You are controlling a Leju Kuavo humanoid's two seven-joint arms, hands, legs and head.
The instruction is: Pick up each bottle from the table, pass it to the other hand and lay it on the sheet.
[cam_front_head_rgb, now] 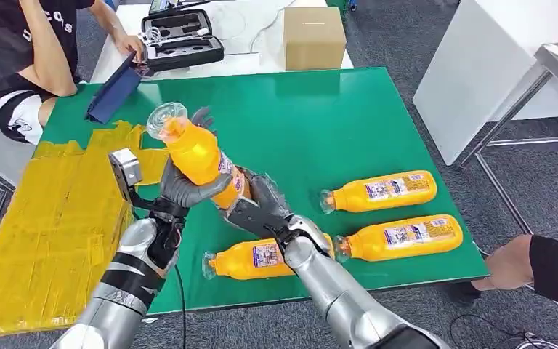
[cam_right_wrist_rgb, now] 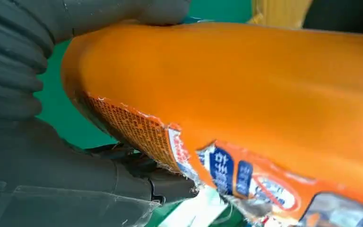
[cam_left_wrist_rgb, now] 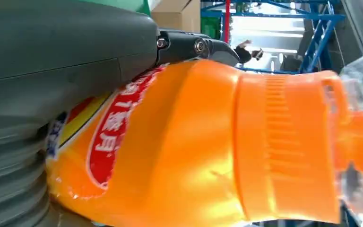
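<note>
Left hand: the left hand [cam_front_head_rgb: 182,190] is open around the middle of the raised bottle [cam_front_head_rgb: 195,154], thumb across the label; in the left wrist view its fingers [cam_left_wrist_rgb: 196,46] lie stretched out along the orange body.
Right hand: the right hand [cam_front_head_rgb: 258,207] clasps the bottle's base end from below, at about 4 o'clock of the left hand.
Raised bottle: held off the bench by the right hand, tilted, cap end up toward 11 o'clock.
Step in hand: the pass between hands, judging by both hands being at the bottle.
Doing it well: I would close the left hand before the right lets go, since the smooth body could slip.
Sheet: the yellow sheet [cam_front_head_rgb: 51,218] lies on the bench at 9 o'clock of the hands.
Waiting bottles: three bottles [cam_front_head_rgb: 399,214] lie on the green bench [cam_front_head_rgb: 312,123], from 3 to 5 o'clock.
</note>
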